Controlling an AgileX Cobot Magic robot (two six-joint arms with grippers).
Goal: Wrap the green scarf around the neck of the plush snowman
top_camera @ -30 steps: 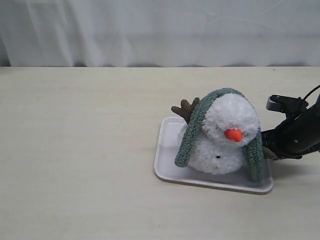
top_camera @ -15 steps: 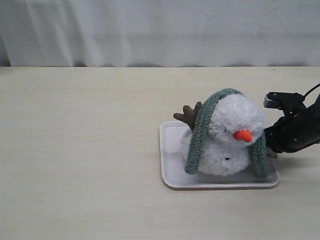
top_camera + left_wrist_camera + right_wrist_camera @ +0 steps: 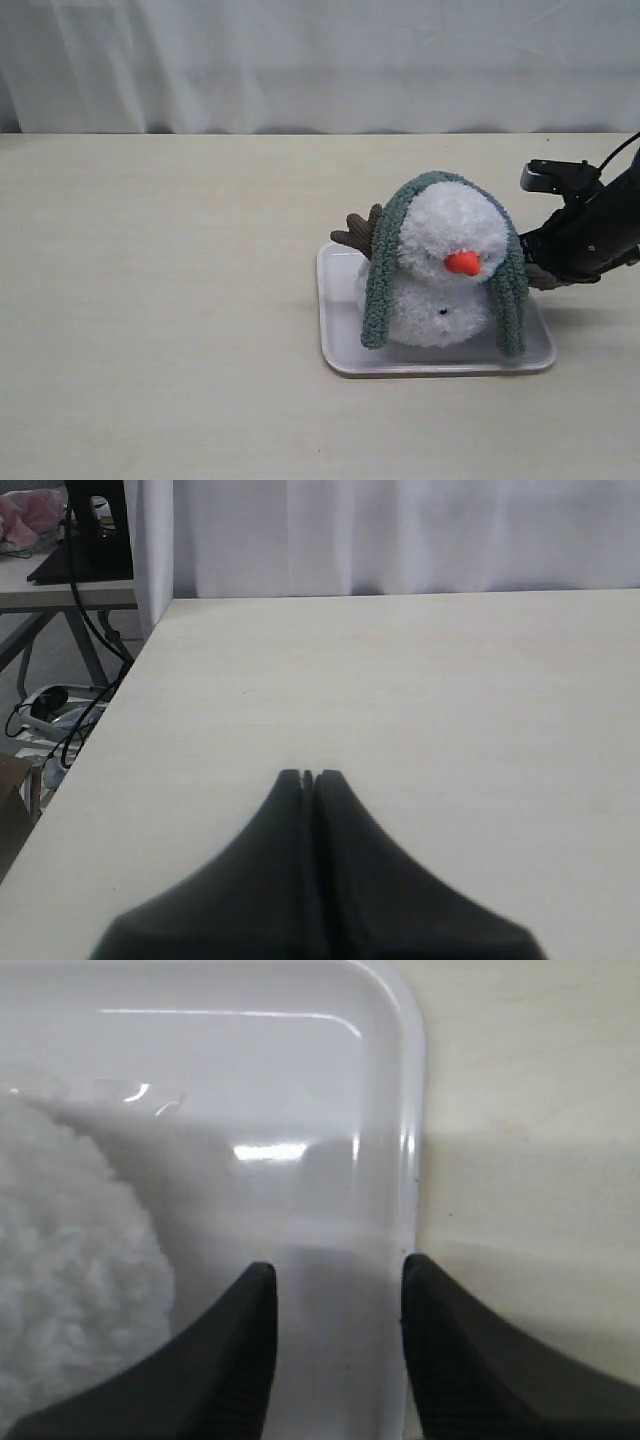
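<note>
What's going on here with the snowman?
The green scarf is draped over the head of the plush snowman, with its ends hanging down both sides, not yet around the neck. The snowman sits on a white tray. The right pincer is open and empty at the tray's edge. The left pincer is shut over bare table.

Black right arm [image 3: 595, 240] cut by frame edge; brown twig arm [image 3: 546, 279] beside it mostly hidden; fluffy white plush snowman [image 3: 70, 1300] blurred, cropped in right wrist view.
</note>
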